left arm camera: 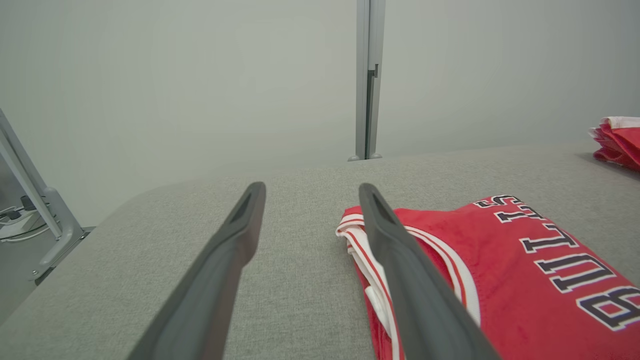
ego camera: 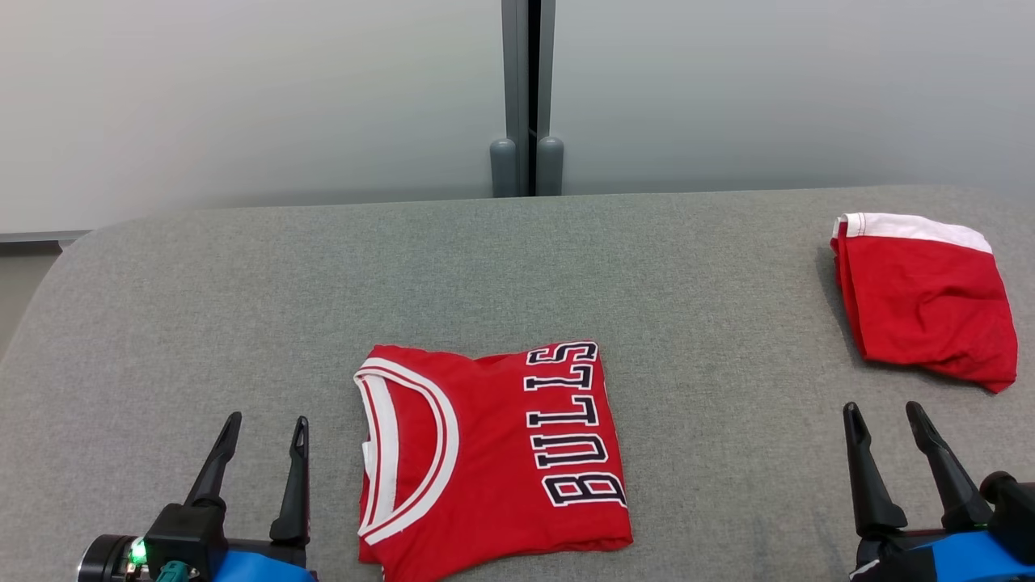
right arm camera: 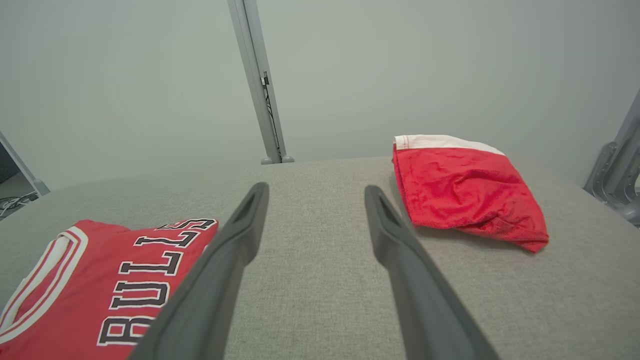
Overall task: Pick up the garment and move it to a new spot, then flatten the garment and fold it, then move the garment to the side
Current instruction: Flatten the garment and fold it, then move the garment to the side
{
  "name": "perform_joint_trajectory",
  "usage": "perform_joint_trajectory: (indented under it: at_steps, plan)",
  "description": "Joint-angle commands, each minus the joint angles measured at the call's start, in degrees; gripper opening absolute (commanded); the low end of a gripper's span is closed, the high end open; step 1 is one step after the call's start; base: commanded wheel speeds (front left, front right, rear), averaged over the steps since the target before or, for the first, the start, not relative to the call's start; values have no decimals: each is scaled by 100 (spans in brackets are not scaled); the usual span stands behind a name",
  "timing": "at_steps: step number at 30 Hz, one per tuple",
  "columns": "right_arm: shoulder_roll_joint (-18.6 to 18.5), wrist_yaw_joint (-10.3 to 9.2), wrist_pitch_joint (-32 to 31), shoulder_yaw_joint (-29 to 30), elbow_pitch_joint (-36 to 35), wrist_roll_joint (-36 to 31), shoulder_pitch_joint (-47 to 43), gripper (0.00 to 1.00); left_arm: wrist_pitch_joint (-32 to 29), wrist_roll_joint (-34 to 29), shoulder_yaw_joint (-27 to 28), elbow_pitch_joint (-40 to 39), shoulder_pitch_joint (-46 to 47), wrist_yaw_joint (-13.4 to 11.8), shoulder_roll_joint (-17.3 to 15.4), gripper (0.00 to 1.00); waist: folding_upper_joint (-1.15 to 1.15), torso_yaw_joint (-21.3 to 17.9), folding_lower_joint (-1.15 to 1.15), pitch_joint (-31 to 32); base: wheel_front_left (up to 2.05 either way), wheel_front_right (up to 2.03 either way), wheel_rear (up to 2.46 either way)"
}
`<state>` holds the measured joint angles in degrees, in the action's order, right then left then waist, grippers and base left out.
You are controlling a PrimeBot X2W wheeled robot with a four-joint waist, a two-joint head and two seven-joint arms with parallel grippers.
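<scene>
The folded jersey (ego camera: 493,461) lies near the worktop's (ego camera: 647,267) front edge, with its collar just beside the left tool (ego camera: 268,419) and well apart from the right tool (ego camera: 881,406). Both tools are spread and empty.

A folded red jersey (ego camera: 493,461) lies flat on the grey table (ego camera: 566,267), white-trimmed neck at its left, dark letters BULLS running up its right side. Just left of the jersey, not touching it, the left gripper (ego camera: 268,419) stands with fingers spread and empty. Well right of the jersey, the right gripper (ego camera: 881,406) is likewise spread and empty. Farther right of the jersey and farther back lie folded red shorts (ego camera: 926,303) with a white band. Straight behind the jersey, past the table's far edge, a grey post (ego camera: 527,97) rises.
</scene>
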<state>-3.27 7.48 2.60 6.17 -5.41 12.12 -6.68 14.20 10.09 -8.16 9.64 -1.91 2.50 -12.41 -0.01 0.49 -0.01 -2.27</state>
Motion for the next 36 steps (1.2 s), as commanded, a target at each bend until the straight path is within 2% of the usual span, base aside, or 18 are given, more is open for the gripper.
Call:
perform_joint_trajectory:
  at_steps: [1, 25, 30, 36]
  plan:
    - [12, 3, -29, -10, -43, -37, -119, 100, -21, 24, -17, 22, -40, -24, -38, 100, 1, 11, 1, 4, 0, 0, 0]
    - [-6, 3, -186, -11, -150, -62, -202, 100, 6, 94, -100, 124, 77, -119, -98, 100, 1, 40, 1, 54, 0, 0, 0]
    - [-75, 3, -259, -59, -100, -45, 8, 100, 34, 53, -141, 28, 332, -121, -71, 100, 1, 255, 1, -210, 0, 0, 0]
    - [-227, 3, -383, -496, 386, 34, 589, 100, 77, 22, -170, -62, 893, -119, 52, 100, 1, 735, 1, -889, 0, 0, 0]
